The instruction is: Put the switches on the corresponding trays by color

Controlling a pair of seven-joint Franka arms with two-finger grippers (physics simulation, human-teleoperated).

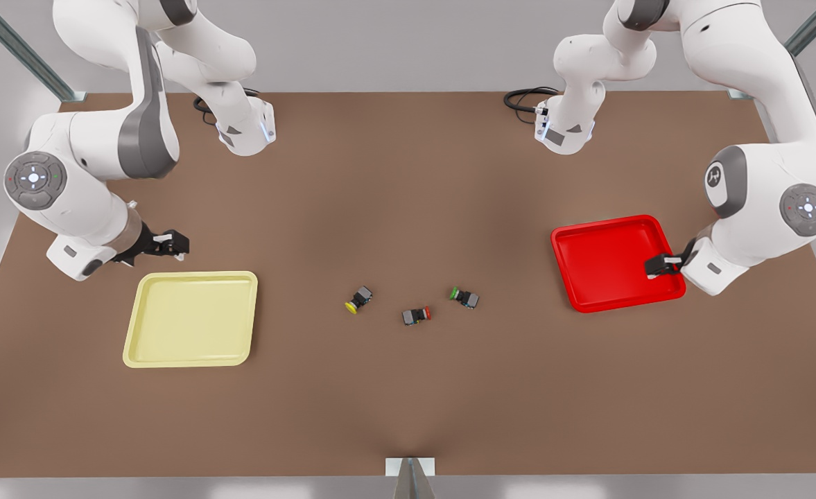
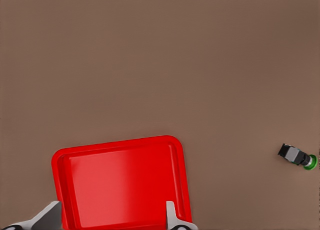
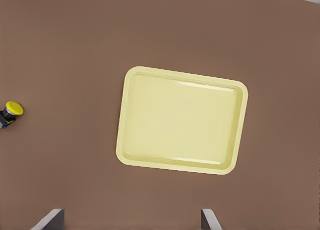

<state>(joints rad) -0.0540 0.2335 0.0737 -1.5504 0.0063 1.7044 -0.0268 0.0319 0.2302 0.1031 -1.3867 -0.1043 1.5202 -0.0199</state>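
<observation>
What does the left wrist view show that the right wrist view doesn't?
Left wrist view alone: the red tray and the green switch lying on its side off the tray, with the left end effector open above the tray's near edge. Right wrist view alone: the yellow tray, holding nothing, and the yellow switch off to one side of it, with the right end effector open. Both share the brown table and a pair of spread fingertips at the frame edge.
</observation>
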